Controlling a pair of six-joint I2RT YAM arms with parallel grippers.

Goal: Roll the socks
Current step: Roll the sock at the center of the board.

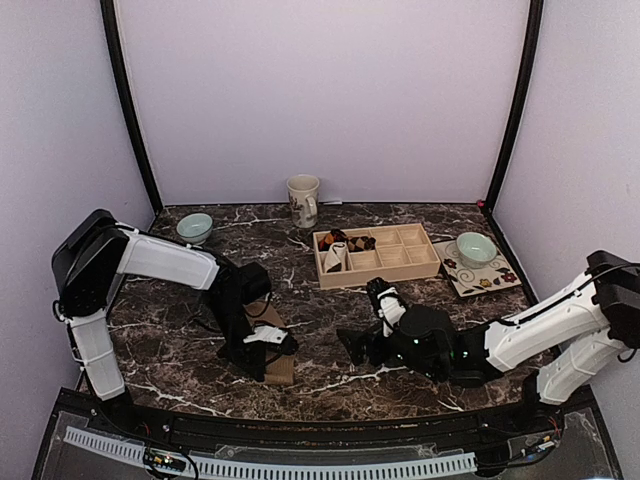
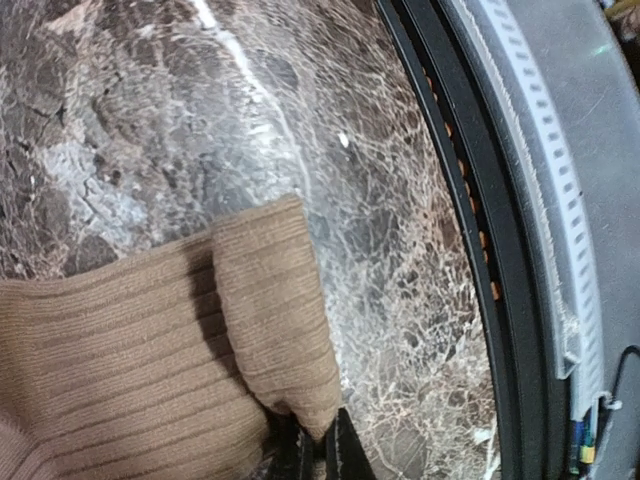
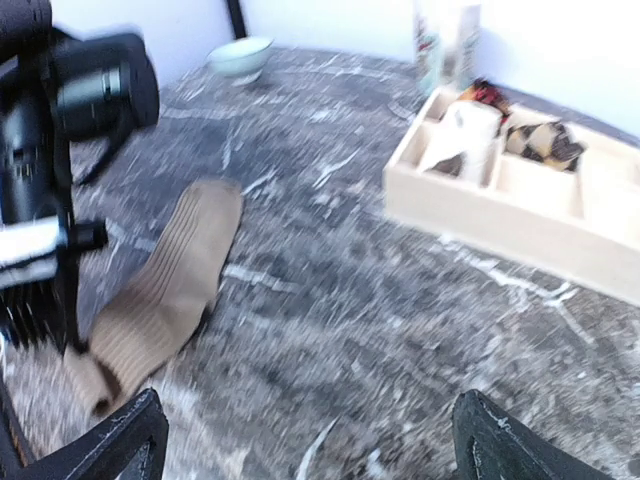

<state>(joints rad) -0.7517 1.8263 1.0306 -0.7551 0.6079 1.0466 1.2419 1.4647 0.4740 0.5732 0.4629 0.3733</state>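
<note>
The plain tan sock (image 2: 140, 350) lies flat on the marble table, near the front edge. Its end is folded over, and my left gripper (image 2: 318, 455) is shut on that folded end. From above, the left gripper (image 1: 265, 355) stands on the tan sock (image 1: 281, 368). My right gripper (image 3: 310, 440) is wide open with nothing between its fingers, low over bare table to the right of the tan sock (image 3: 165, 285). In the top view the right gripper (image 1: 362, 322) sits near the table's middle. The argyle sock (image 1: 360, 241) rests as a rolled bundle (image 3: 545, 140) in the wooden tray.
The wooden tray (image 1: 385, 272) at the back middle also holds a white rolled sock (image 1: 335, 258) and a dark reddish bundle (image 1: 335, 237). A mug (image 1: 303, 200) stands behind it. A green bowl (image 1: 194, 227) is back left; another bowl (image 1: 476, 248) sits on a patterned plate at right.
</note>
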